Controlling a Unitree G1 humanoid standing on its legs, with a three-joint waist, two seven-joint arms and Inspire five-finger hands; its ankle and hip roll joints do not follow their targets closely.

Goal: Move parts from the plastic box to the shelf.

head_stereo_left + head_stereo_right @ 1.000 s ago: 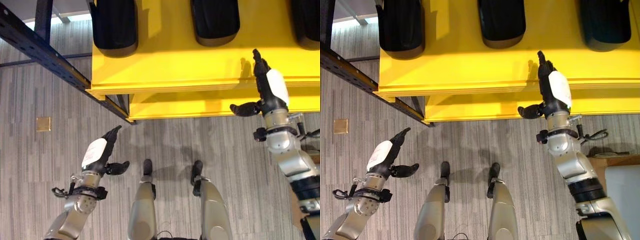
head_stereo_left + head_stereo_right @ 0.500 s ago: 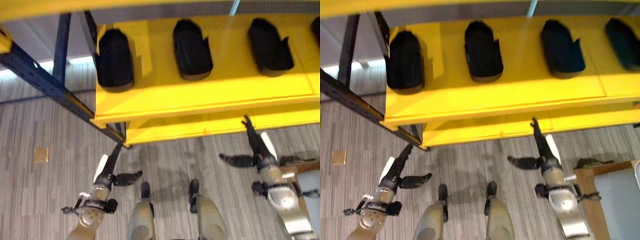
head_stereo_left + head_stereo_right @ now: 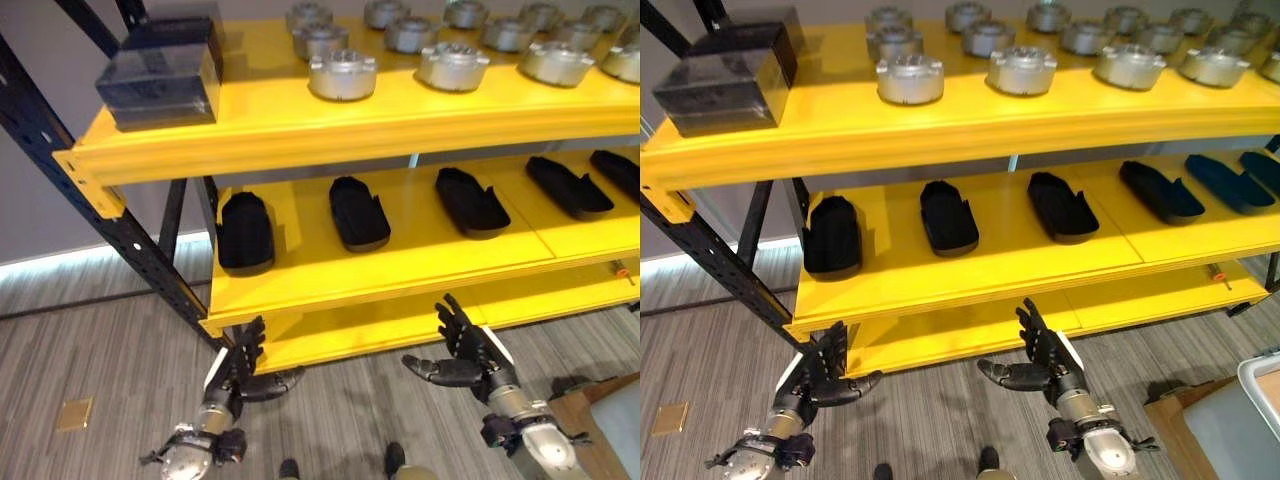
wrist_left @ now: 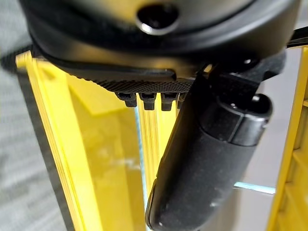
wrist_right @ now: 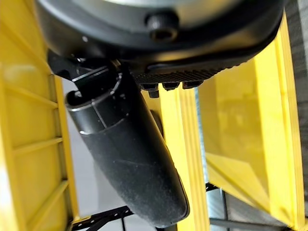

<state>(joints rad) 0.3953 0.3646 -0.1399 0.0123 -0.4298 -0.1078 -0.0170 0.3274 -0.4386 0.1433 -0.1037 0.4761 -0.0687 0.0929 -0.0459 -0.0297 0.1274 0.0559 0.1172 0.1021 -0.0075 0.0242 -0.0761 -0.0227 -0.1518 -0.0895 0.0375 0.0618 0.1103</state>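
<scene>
Compared with half a second ago, the head camera has tilted upward: the shelf [image 3: 300, 125] now shows its top level as well as the middle one, and both hands sit lower in the picture. That is a shift of view, not a move of the shelved items.

Both hands are empty. The left hand [image 3: 235, 368] is raised in front of the lowest yellow board, fingers straight and spread, thumb held out to the side. The right hand [image 3: 468, 350] mirrors it, fingers fanned, thumb extended toward the centre. Each wrist view shows a straight thumb with nothing between it and the fingers. This posture suits a transit phase, with no load to secure.

Parts already stored:
- The top level carries round metal parts [image 3: 343, 75] in rows, with dark blocks [image 3: 160, 70] stacked at the left end.
- The middle level carries black moulded parts [image 3: 246, 233], laid flat, evenly spaced and apart from one another, probably so each can be set down or taken without disturbing its neighbour.

A pale container corner [image 3: 1265, 385] by a brown carton [image 3: 1200, 420] at the robot's right may be the plastic box; this cannot be confirmed. Judged from the empty hands, the next step is to fetch another part.
</scene>
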